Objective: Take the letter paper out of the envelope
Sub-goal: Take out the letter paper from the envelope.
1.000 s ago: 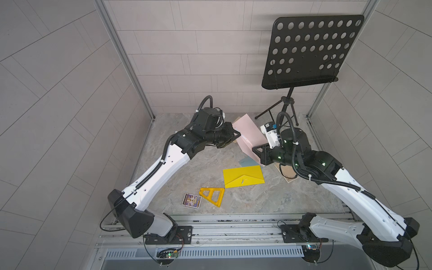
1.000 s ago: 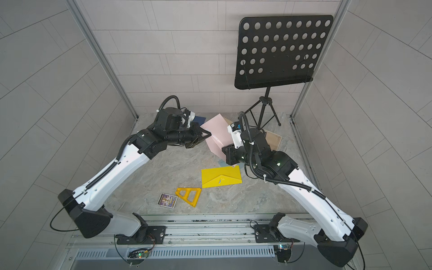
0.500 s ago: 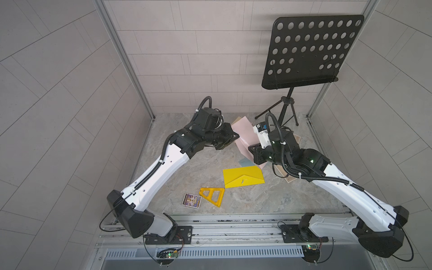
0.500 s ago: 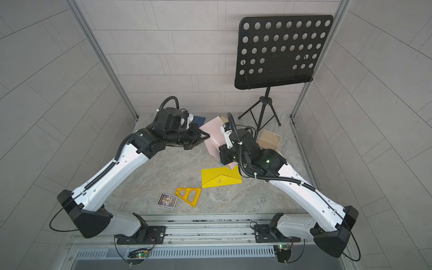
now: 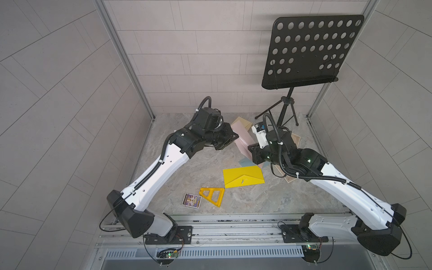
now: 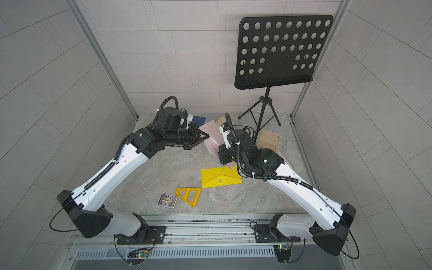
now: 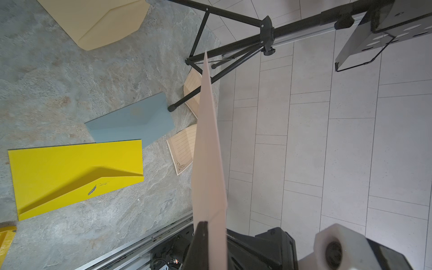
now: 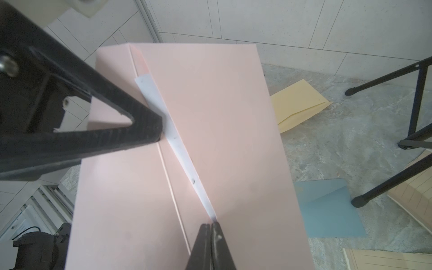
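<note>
A pink envelope point(image 5: 242, 140) point(image 6: 211, 140) hangs above the table between my two grippers. My left gripper point(image 5: 235, 136) point(image 6: 205, 136) is shut on its upper edge, and in the left wrist view the envelope point(image 7: 208, 152) runs edge-on out of the shut left gripper point(image 7: 210, 225). In the right wrist view a narrow white strip of letter paper point(image 8: 177, 145) shows between the pink envelope point(image 8: 222, 117) and its flap. My right gripper point(image 8: 211, 224) point(image 5: 250, 149) is shut on the strip's near end. A left finger point(image 8: 140, 131) presses the envelope farther up.
Under the grippers lie a yellow envelope point(image 5: 243, 176), a blue envelope point(image 7: 135, 119), a tan envelope point(image 7: 93, 21) and lined sheets point(image 7: 182, 149). A black music stand point(image 5: 311, 51) rises at the back right. A yellow triangle point(image 5: 211, 196) and a small card point(image 5: 192, 199) lie near the front.
My right arm has swung left, bringing its wrist closer to the left gripper. The pink envelope now shows less of its face from above. The left arm has barely moved.
</note>
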### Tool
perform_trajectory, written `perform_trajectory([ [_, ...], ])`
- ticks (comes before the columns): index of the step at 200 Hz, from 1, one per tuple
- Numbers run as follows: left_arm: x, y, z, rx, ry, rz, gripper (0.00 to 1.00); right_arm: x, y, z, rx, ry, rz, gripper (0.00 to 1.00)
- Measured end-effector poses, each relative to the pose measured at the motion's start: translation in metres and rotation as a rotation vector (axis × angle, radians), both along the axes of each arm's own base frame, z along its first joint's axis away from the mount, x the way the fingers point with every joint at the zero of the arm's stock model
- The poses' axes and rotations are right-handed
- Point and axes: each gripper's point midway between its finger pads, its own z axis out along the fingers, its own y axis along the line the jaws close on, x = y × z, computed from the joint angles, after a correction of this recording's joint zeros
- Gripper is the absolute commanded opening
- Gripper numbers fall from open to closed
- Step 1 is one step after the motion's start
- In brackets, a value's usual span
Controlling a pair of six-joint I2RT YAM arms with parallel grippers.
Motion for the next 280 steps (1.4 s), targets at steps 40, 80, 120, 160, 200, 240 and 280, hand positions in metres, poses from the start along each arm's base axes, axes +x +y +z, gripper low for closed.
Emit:
perform_trajectory([
  [40,0.002,0.000,-0.004,0.012,0.012,0.007,0.00,0.003,-0.005,-0.002,-0.039,-0.018,-0.015,0.14],
  [80,0.003,-0.001,-0.010,0.021,0.028,0.009,0.00,0.006,-0.007,-0.005,-0.090,-0.039,-0.011,0.24],
  [120,0.002,0.000,-0.014,0.032,0.044,0.008,0.00,0.007,-0.005,-0.007,-0.133,-0.062,0.019,0.34],
  [160,-0.001,-0.003,-0.011,0.021,0.054,-0.013,0.00,0.009,-0.001,-0.012,-0.193,-0.084,0.068,0.35],
  [200,-0.003,-0.003,-0.010,0.019,0.061,-0.022,0.00,0.010,0.002,-0.020,-0.245,-0.095,0.104,0.35],
  [240,-0.006,-0.004,-0.010,0.013,0.066,-0.035,0.00,0.011,0.007,-0.025,-0.254,-0.093,0.133,0.33],
  [280,-0.006,-0.005,-0.010,0.012,0.069,-0.038,0.00,0.014,0.011,-0.028,-0.254,-0.091,0.140,0.33],
])
